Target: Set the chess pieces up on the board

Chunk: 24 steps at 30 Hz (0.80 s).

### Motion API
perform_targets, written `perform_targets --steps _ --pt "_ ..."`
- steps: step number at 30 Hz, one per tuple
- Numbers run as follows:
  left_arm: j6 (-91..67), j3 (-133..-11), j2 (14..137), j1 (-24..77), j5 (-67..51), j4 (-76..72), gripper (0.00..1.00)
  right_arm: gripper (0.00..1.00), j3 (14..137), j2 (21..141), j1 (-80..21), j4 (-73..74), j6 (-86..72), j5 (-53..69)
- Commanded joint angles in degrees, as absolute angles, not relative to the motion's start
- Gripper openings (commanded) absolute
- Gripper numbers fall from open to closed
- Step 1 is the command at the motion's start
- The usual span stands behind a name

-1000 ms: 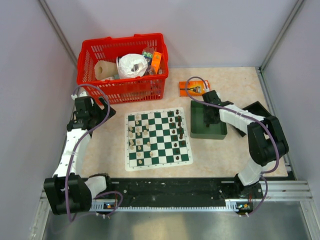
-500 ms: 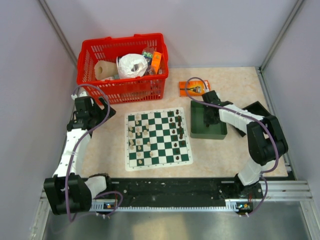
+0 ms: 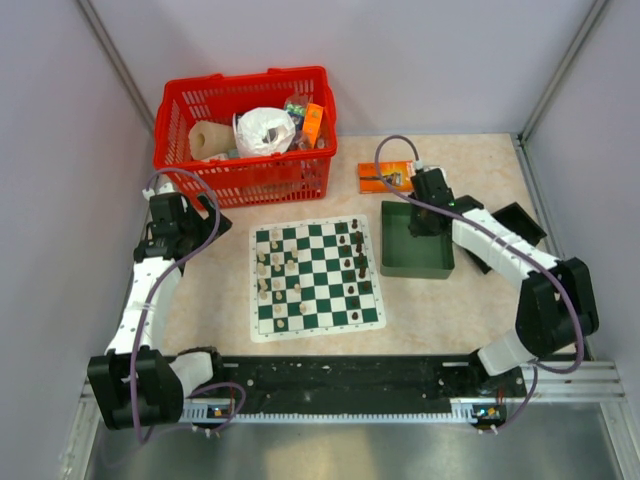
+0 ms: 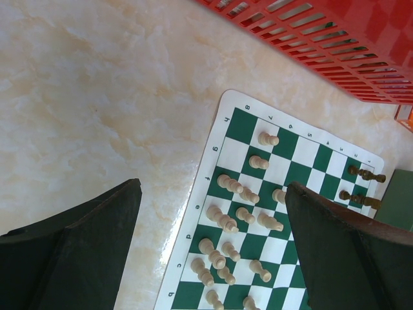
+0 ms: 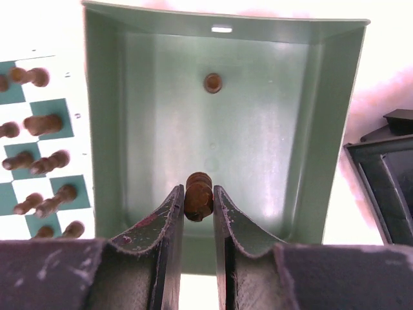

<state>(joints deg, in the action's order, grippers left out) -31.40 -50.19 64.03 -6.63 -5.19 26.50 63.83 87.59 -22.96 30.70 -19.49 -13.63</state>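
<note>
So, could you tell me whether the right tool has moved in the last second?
Yes: gripping a dark chess piece, the right tool has lifted up from the green tray's floor.

Bright, even light, soft shadows; rt wrist view overexposed w/ blown-out whites.

Bare counter [image 3: 205, 300] lies left of the board [image 3: 318, 333]; the red basket [image 3: 250, 185] shuts its far side. I've green tray [image 3: 415, 266] walls around the dark piece [image 5: 199, 197] in my right pincer [image 5: 199, 190], a loose piece [image 5: 212, 82] beyond.
</note>
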Motion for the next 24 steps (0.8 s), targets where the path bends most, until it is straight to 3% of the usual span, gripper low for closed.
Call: perform_targets --steps 1,15,24 --pt "-31.5 -50.4 63.1 -6.7 -5.6 23.6 0.98 0.15 65.6 81.2 -27.2 32.5 -20.7 -14.9" --pt "-31.2 -49.5 61.8 -6.7 -5.7 23.7 0.98 0.15 59.0 74.1 -47.9 34.6 -31.8 -17.7" --pt "-31.2 -49.4 61.3 -6.7 -5.7 23.8 0.98 0.15 55.1 75.3 -55.0 34.3 -34.3 -17.8"
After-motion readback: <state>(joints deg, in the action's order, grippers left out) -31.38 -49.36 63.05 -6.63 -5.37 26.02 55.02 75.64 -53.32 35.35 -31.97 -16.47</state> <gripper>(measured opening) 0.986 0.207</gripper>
